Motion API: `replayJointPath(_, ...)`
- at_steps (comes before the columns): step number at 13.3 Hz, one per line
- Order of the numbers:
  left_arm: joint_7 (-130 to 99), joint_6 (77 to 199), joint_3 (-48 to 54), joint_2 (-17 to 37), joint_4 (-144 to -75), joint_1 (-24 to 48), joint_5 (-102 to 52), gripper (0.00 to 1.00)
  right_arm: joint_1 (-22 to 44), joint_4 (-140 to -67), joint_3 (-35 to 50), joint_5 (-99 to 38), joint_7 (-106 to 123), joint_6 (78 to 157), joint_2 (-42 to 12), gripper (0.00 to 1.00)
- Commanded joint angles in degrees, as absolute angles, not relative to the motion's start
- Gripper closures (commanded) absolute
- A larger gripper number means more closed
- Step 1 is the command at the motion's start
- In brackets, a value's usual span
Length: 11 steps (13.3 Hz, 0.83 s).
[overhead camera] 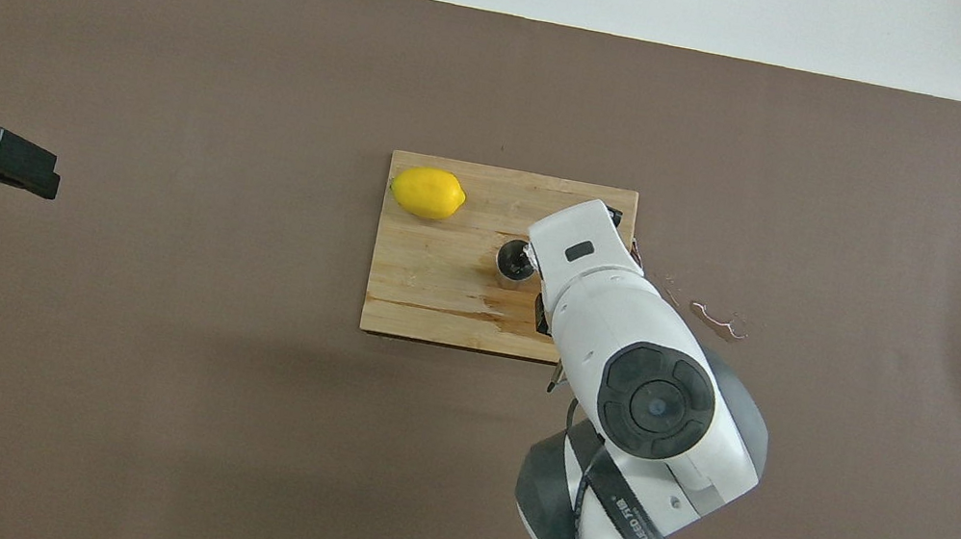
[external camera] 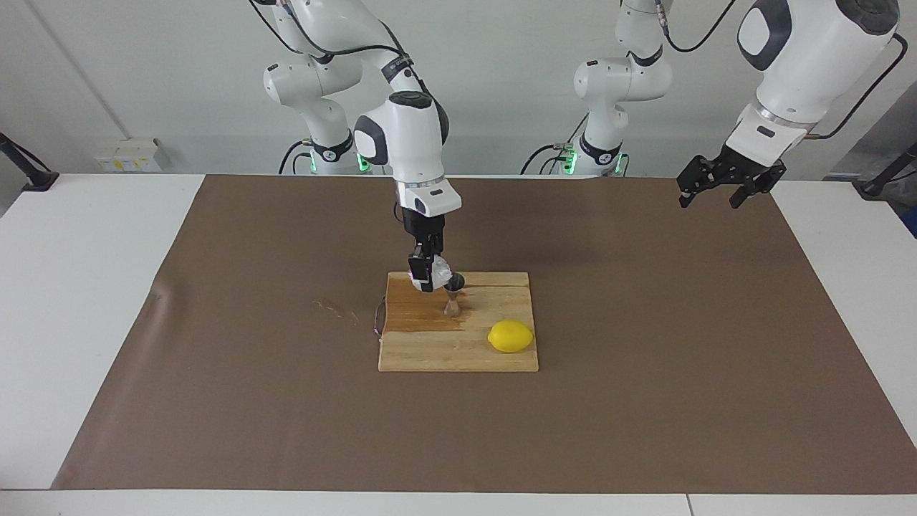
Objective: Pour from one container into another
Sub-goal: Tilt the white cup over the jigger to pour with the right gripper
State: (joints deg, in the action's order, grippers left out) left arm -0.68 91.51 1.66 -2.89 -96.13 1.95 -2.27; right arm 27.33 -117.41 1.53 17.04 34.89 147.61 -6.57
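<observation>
Right claw gripping tilted translucent plastic cup over hourglass steel jigger; left claw open.

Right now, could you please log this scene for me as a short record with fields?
Right gripper: over the cutting board, holding the plastic cup tilted at the jigger
Jigger: upright on the board
Left gripper: waiting, raised over the mat at the left arm's end
Lemon: on the board, farther from the robots than the jigger
Spill: wet stain on the board beside the jigger; drops on the mat
</observation>
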Motion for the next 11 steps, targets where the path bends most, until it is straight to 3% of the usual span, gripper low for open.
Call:
replayJointPath(1, -1.2, 92.0, 2.0, -4.6, -97.9, 1.4, -2.0, 0.0, 26.7, -117.9, 1.9, 16.0, 33.6, 147.0, -4.8, 0.95)
replayJointPath(6, -1.1, 92.0, 2.0, -4.6, -97.9, 1.4, -2.0, 0.0, 26.5, -118.0, 1.9, 9.3, 36.1, 147.2, -3.4, 0.95)
replayJointPath(11, -1.1, 92.0, 2.0, -4.6, -97.9, 1.4, -2.0, 0.0, 23.3, -118.0, 1.9, -7.8, 54.4, 147.2, -3.3, 0.95)
